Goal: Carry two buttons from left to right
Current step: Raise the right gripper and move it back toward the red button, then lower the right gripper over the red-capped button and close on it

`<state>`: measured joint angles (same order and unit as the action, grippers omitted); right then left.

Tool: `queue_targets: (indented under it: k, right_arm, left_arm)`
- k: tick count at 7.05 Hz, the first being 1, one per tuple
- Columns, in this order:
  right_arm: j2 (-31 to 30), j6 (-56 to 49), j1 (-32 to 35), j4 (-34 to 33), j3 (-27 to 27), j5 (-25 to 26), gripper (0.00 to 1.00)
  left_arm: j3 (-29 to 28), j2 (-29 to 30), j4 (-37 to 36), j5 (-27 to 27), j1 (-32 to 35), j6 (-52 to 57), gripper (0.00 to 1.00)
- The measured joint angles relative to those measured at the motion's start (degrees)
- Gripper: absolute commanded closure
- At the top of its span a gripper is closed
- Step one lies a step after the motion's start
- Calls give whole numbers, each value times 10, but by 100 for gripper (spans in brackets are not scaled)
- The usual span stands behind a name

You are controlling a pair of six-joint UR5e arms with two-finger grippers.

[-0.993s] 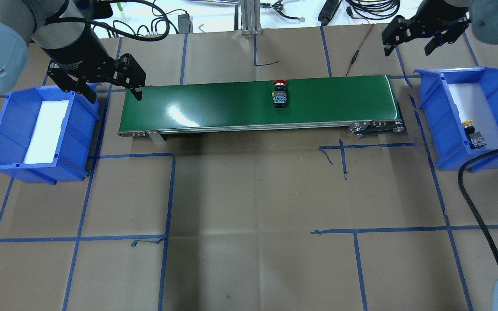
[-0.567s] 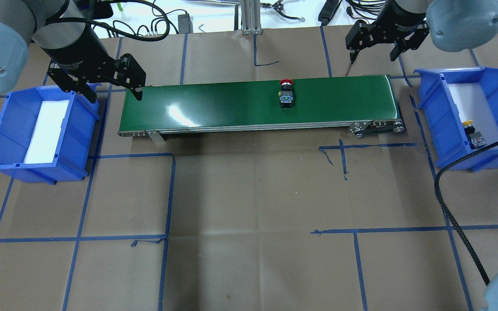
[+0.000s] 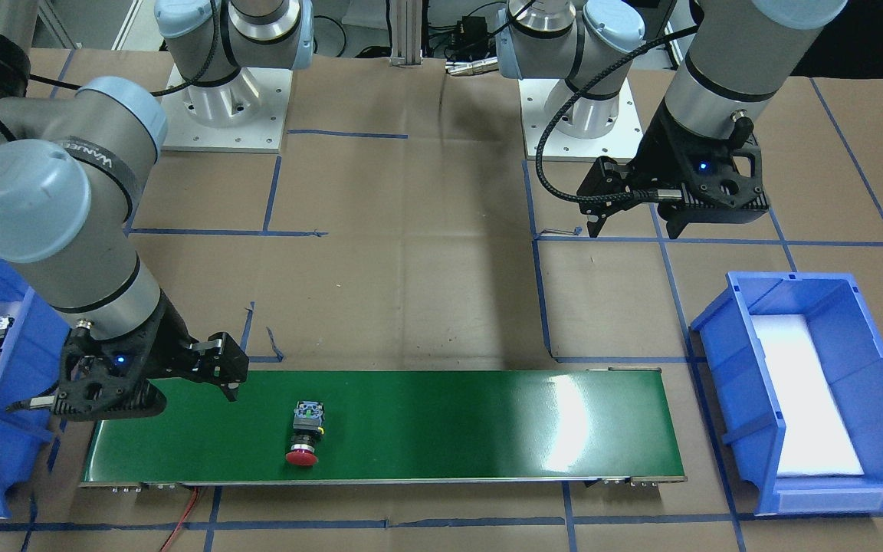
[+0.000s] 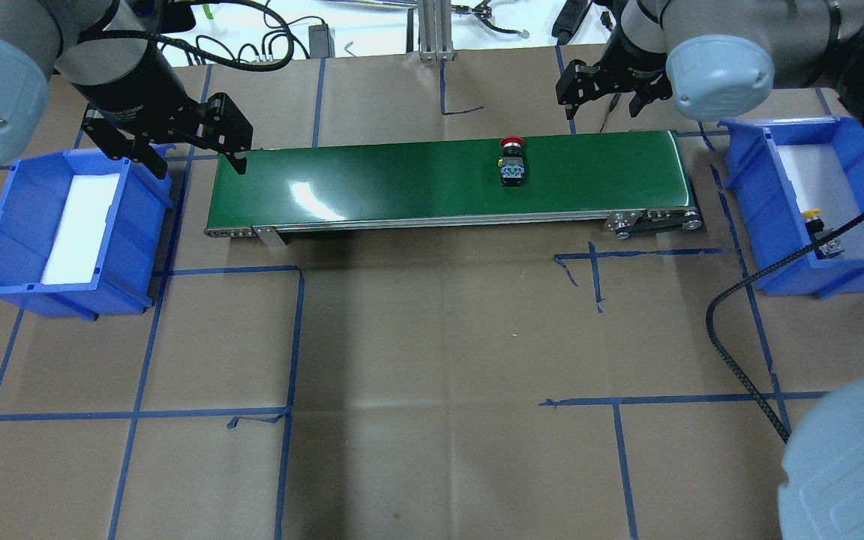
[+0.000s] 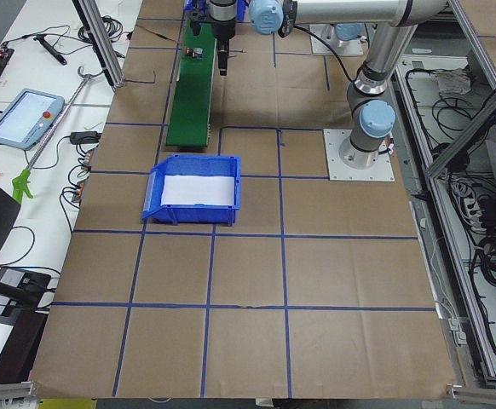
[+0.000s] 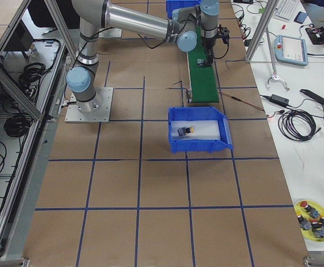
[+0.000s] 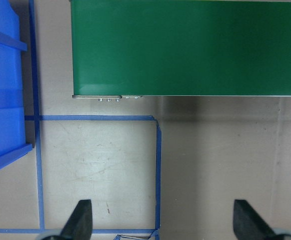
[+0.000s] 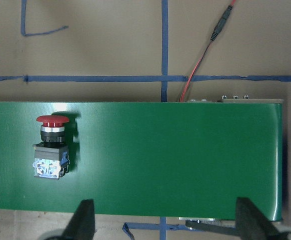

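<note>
Since a second ago the red button (image 4: 512,159) has ridden further right along the green belt (image 4: 402,180), and the right claw (image 4: 603,101) has swung left from beyond the belt's far right corner to hover at the belt's far edge, a little right of the button. The left claw (image 4: 198,166) has not shifted; it hangs between the left bin (image 4: 4,225) and the belt's left end, spread wide with nothing in it. The right claw is also wide open and empty, as its wrist view shows, with the button off to one side and not between the fingers. The yellow button (image 4: 822,232) already lies in the right bin, so one transfer looks done and the step in hand is fetching the red one off the belt. It lies on its side, cap towards the far edge. The next move likely calls for centring the right claw over the black body, lowering, closing across it, then carrying it to the right bin. If the belt is running, timing will matter. A red wire (image 8: 205,50) lies just beyond the far edge, and the right arm's black cable (image 4: 732,315) trails over the bin's near corner, where it could snag.
</note>
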<state>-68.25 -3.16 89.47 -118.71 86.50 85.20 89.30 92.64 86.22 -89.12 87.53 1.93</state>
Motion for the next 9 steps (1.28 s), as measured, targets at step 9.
queue_targets:
  k: [9]
  right_arm:
    - [57,26,3,-48,19,-2,1]
  left_arm:
    - [0,0,-1,0,-1,0,0]
